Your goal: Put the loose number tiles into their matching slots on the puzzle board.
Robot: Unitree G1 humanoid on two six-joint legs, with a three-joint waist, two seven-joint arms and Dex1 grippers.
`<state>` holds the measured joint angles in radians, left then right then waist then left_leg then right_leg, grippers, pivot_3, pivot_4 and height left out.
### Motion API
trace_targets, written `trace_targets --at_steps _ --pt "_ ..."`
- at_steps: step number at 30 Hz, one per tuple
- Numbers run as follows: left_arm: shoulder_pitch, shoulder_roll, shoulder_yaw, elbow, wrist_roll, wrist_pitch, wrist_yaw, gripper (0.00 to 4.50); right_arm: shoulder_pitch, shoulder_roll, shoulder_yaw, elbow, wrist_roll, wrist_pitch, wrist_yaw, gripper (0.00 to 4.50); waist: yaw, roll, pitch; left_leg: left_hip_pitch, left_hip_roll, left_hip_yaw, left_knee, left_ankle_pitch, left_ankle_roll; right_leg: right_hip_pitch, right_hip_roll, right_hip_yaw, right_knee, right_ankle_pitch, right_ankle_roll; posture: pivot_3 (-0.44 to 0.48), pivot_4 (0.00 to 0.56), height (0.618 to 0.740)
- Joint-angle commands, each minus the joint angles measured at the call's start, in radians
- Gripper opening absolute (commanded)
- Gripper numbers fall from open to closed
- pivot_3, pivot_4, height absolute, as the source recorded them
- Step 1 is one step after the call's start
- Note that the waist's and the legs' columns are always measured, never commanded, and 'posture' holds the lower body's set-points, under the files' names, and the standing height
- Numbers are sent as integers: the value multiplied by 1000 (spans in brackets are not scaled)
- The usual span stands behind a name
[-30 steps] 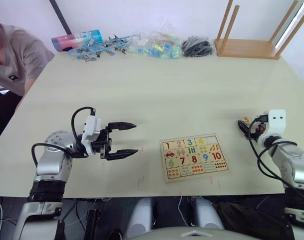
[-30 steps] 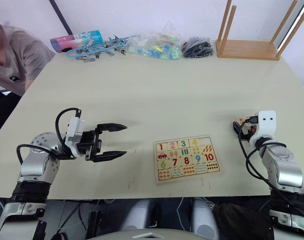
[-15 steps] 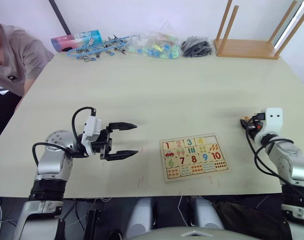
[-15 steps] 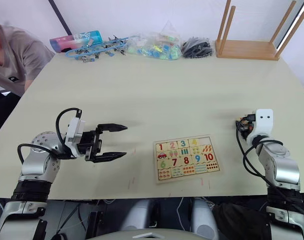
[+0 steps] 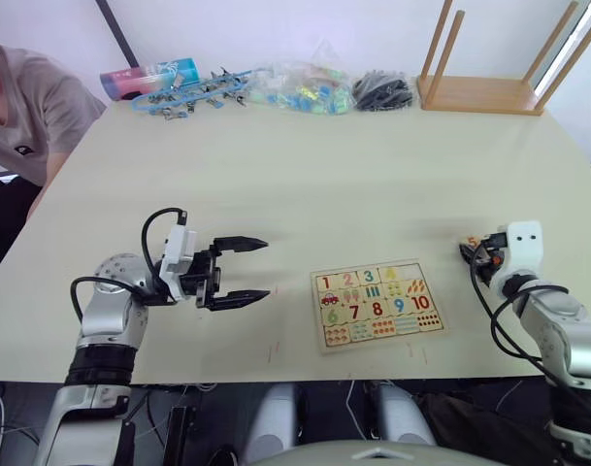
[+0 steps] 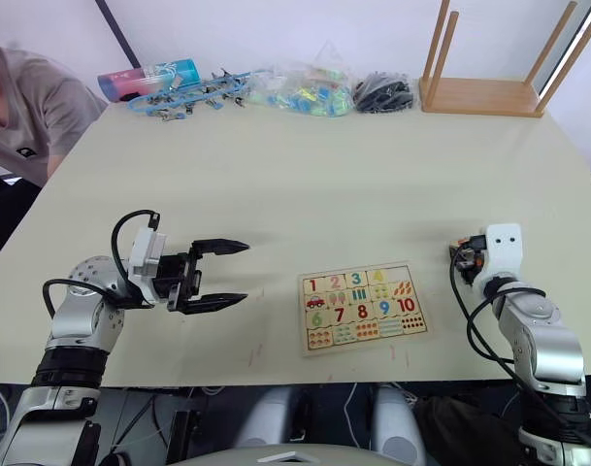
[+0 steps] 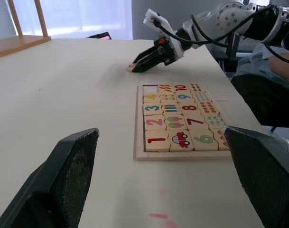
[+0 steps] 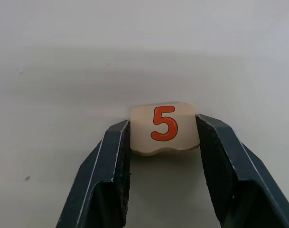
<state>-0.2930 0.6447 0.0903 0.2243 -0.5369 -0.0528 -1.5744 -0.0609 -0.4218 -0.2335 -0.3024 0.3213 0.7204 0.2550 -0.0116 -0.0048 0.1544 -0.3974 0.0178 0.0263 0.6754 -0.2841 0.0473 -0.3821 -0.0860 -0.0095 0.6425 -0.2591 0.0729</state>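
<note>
The right gripper (image 8: 164, 142) pinched the 5 tile (image 8: 164, 128) on the worktop (image 5: 324, 165), right of the board (image 5: 377, 304). The left gripper (image 5: 256, 268) stayed wide open.

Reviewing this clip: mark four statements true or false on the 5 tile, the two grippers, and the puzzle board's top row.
1. The right gripper has its fingers on either side of the 5 tile. True.
2. The left gripper is shut on a tile. False: it is open and holds nothing, beside the puzzle board.
3. Tiles 1 to 4 already sit in the board's top row. True; the slot after the 4 looks unfilled.
4. The 5 tile lies on the board. False: it is on the table, off the board's right side.
</note>
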Motion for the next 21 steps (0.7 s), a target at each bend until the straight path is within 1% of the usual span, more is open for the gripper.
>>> trace_targets --at_steps 1,4,7,10,14,18,21 --pt "8 22 13 -50 -27 4 -33 4500 67 17 -20 -148 29 44 -16 1497 0 0 0 0 0 0 0 0 0 0 0 0 0 0 0 0 150 740" --pt "7 26 15 -49 -24 -6 -35 4500 133 37 -23 -234 43 75 -29 1497 3 0 0 -1 0 -1 0 0 0 0 0 -1 -1 0 0 0 150 740" --pt "15 32 9 -54 -29 -6 -39 4500 223 72 -4 -341 49 87 -48 1497 3 0 0 -1 0 -1 0 0 0 0 0 0 0 0 0 0 150 740" --pt "13 41 -6 -47 -31 -16 -40 4500 286 120 12 -408 58 107 -77 1497 0 0 0 0 1 -1 0 0 0 0 0 0 0 0 0 0 150 740" --pt "-2 42 -11 -30 -32 -23 -40 4500 334 176 37 -432 40 100 -119 1497 0 0 0 0 1 -1 0 0 -1 0 1 0 0 0 0 0 150 740" --pt "-3 50 -20 -23 -37 -31 -40 4500 346 204 39 -409 17 76 -144 1497 0 0 0 0 1 -1 0 1 -1 0 1 0 0 0 0 0 150 740" --pt "-2 54 -24 -19 -39 -36 -40 4500 355 191 27 -383 -1 38 -133 2983 0 0 0 0 1 -1 0 1 -1 0 1 0 0 0 0 0 150 740"
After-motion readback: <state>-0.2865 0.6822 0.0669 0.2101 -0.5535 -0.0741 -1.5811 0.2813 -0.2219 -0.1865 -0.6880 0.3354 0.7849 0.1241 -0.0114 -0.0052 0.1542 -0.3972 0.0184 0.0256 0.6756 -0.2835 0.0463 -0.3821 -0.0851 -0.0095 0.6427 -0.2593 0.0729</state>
